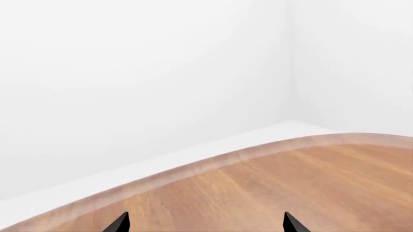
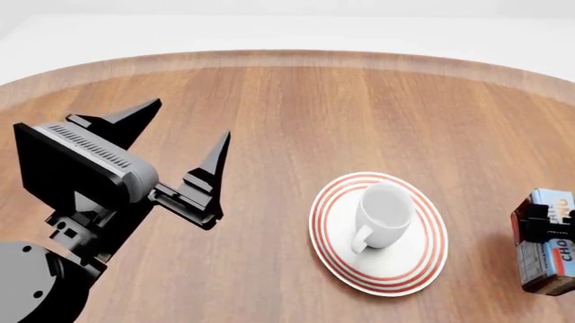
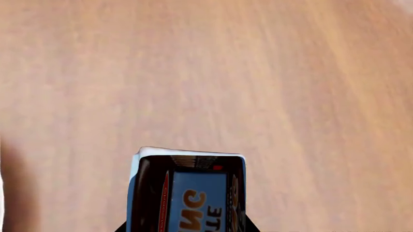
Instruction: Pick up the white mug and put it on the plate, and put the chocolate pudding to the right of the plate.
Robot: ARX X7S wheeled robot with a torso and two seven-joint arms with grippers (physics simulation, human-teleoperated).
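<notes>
White mug (image 2: 384, 214) on the plate (image 2: 422, 264); right hand (image 2: 542, 227) pinching chocolate pudding (image 2: 548, 250), left hand (image 2: 184, 138) spread

Black fingers (image 1: 118, 223) over wooden table (image 1: 310, 183)

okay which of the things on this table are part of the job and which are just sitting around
Part of the job: white mug, standing on the plate; chocolate pudding, in the right gripper.
Lying about: nothing else shows on the wooden table.

- The white mug (image 2: 384, 213) stands on the plate (image 2: 422, 266).
- The chocolate pudding (image 2: 546, 242) is right of the plate, apart, in the right gripper.
</notes>
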